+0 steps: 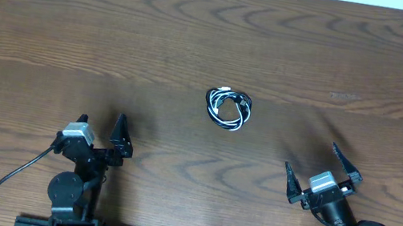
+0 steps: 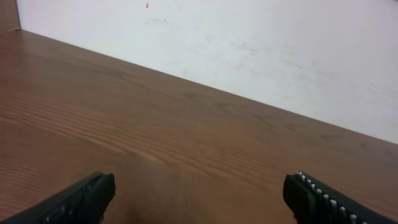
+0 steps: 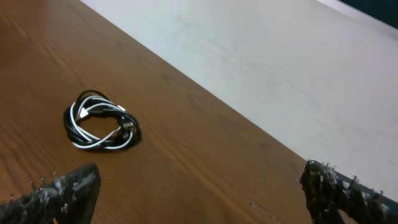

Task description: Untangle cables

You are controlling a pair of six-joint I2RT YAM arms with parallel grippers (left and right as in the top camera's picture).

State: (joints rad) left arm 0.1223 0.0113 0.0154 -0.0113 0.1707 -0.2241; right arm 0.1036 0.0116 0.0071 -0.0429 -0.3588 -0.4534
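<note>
1. My left claw point(image 1: 100, 125) is held well above the near left part of the brown wood-grain tabletop point(image 1: 198, 31). Its two black fingers are spread wide apart with nothing between them.
2. From my left wrist camera, that claw point(image 2: 199, 186) shows only bare wood in its gap. The ribbed pad of one finger point(image 2: 311, 196) sits at the lower right edge and the other finger at the lower left. A plain white wall point(image 2: 249, 43) rises beyond the table's far edge.
3. My right claw point(image 1: 313, 165) is over the near right part of the table, angled toward the middle. It is also spread wide and grips nothing.
4. From my right wrist camera, that claw point(image 3: 200, 177) frames open tabletop. Both fingertips look rough and worn, and neither touches anything.
5. The small coiled bundle of thin black and white cables point(image 1: 227, 108) lies flat on the wood near the table's middle. It is beyond both claws and well apart from each, a little nearer my right one.
6. In the right wrist view the cables point(image 3: 101, 121) sit up and to the left of the gap, outside it. The black and white strands loop together in one ring, with small plug ends tucked inside toward the ring's right side.
7. A thick black wire point(image 1: 8, 180) trails from the wrist of my left arm toward the near table edge.
</note>
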